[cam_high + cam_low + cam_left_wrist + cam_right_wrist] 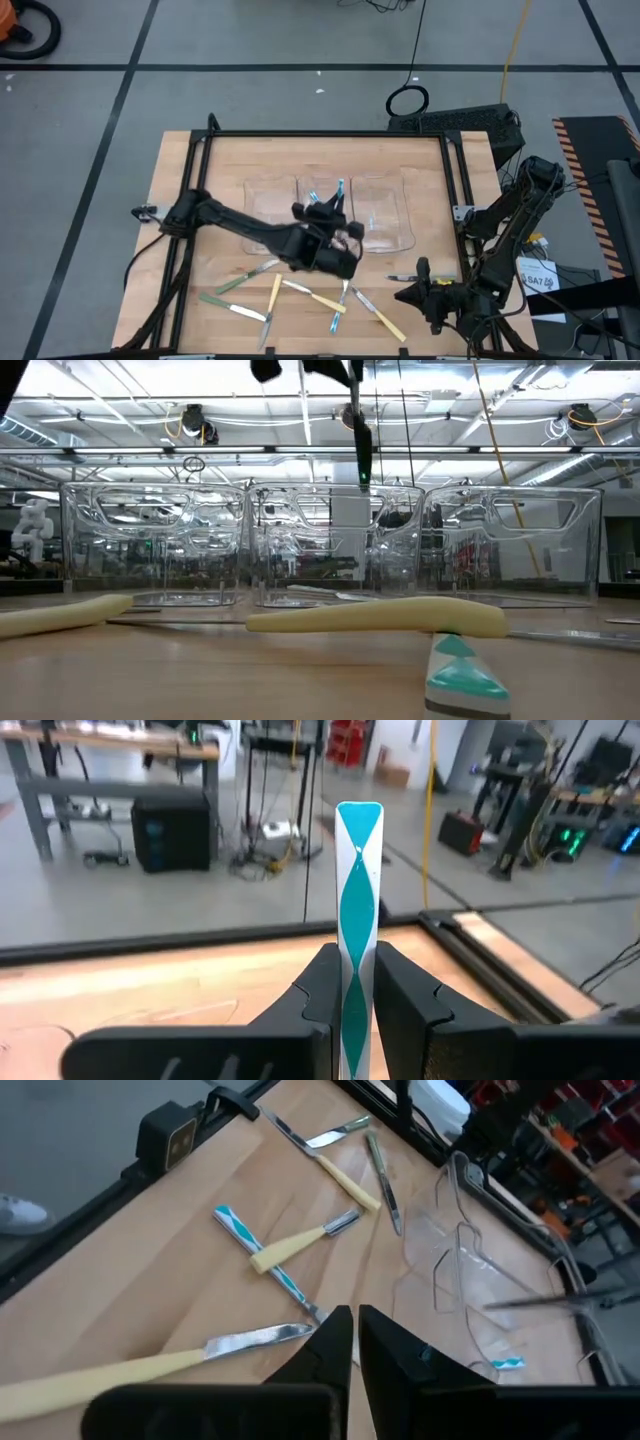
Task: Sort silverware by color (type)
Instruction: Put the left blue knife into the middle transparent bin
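Observation:
My left gripper [358, 972] [327, 210] is up over the middle clear bin [325, 222], shut on a utensil with a light-blue and white handle [358, 870]. In the low view this utensil [362, 450] shows dark, hanging over the middle bin [335, 545]. Another light-blue piece [312, 197] lies in that bin. Loose silverware lies flat on the table's near part: green handles [240, 281], yellow handles [275, 294] [290, 1248] and a light-blue one [337, 316] [240, 1228]. My right gripper [354, 1322] [408, 295] is shut and waits near the table's near right corner. My left gripper pinches the light-blue utensil by its handle [357, 955] between the two fingers [325, 982]. The fingers cross it, pointing nearly level toward the table's far side. The handle's free end [359, 815] sticks up above the fingertips. The utensil is lifted clear above the middle bin.
Three clear bins stand side by side across the table's middle [270, 212] [388, 215] [150, 540] [510, 545]. A dark utensil [405, 277] lies near my right gripper. A black frame [330, 134] borders the wooden table. In the low view a yellow handle [380, 615] and a light-blue one [465, 678] lie close.

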Available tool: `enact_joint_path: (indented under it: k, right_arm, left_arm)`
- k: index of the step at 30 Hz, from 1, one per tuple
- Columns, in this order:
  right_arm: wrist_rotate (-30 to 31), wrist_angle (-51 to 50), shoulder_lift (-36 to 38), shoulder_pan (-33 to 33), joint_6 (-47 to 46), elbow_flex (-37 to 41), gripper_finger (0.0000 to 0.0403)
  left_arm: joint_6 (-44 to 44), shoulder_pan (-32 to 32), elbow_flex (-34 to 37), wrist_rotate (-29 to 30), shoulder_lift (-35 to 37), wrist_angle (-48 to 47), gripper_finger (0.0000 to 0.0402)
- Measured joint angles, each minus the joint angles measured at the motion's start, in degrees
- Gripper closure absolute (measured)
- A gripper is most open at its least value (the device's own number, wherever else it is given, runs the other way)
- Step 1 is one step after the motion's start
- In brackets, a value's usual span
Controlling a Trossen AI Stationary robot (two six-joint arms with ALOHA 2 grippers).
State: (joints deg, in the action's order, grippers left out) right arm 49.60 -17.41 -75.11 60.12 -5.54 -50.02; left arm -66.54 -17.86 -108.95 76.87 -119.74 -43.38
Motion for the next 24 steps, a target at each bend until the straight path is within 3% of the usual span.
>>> enact_joint_path:
  k: [24]
  right_arm:
    - [-0.30,-1.57,-0.02,-0.07,7.77,0.00,0.0387]
  left_arm:
    - [-3.13,5.19,-0.04,-8.27,-4.44,-3.23,0.0341]
